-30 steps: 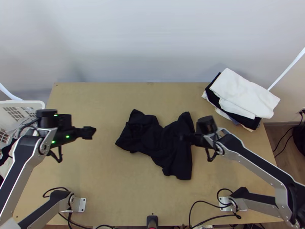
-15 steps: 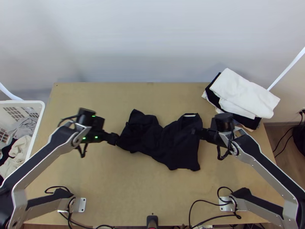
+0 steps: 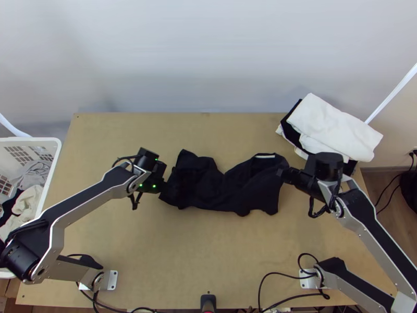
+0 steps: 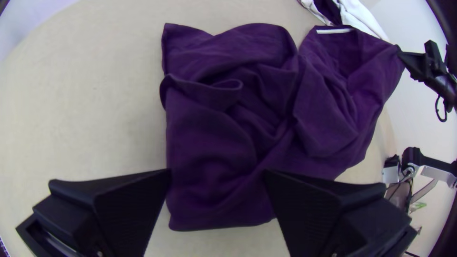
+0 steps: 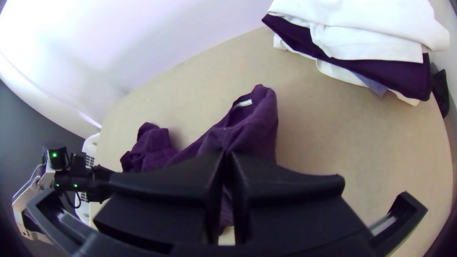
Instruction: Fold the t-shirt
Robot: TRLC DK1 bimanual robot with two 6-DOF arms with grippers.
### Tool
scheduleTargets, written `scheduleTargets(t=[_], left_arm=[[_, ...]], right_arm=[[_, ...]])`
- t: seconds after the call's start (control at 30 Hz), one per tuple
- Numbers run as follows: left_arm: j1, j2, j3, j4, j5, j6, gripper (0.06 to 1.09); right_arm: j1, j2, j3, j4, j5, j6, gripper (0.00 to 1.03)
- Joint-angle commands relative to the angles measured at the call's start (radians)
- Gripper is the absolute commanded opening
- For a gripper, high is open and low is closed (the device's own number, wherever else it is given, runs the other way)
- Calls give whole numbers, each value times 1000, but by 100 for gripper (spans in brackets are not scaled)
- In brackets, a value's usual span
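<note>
Top view: t-shirt (image 3: 208,193) bunched on the table (image 3: 156,255); left wrist view: our left gripper (image 4: 217,173), parted over one end, should pinch low; right wrist view: our right gripper (image 5: 226,156) clamps cloth near the collar (image 5: 243,103); we should then tension evenly.

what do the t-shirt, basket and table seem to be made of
T-shirt: soft matte fabric, perhaps cotton, draping in loose creases. Basket: probably smooth moulded plastic, white with regular slots in its wall. Table: apparently wooden board, light tan and faintly mottled.
</note>
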Motion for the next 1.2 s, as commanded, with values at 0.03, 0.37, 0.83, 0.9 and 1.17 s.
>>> scheduleTargets(t=[0.03, 0.37, 0.83, 0.9, 1.17], left_arm=[[-9, 23, -2, 74, -3, -62, 42], [89, -61, 35, 130, -3, -114, 10], [285, -356, 443, -54, -28, -186, 10], [294, -391, 481, -55, -28, -201, 10], [304, -528, 561, -77, -78, -203, 10]], right_arm=[[-27, -24, 46, 6, 0, -1, 3], [-50, -84, 95, 2, 3, 0, 3], [-78, -52, 365, 64, 105, -132, 3], [-78, -56, 405, 81, 104, -142, 3], [-78, -121, 569, 138, 105, -144, 3]])
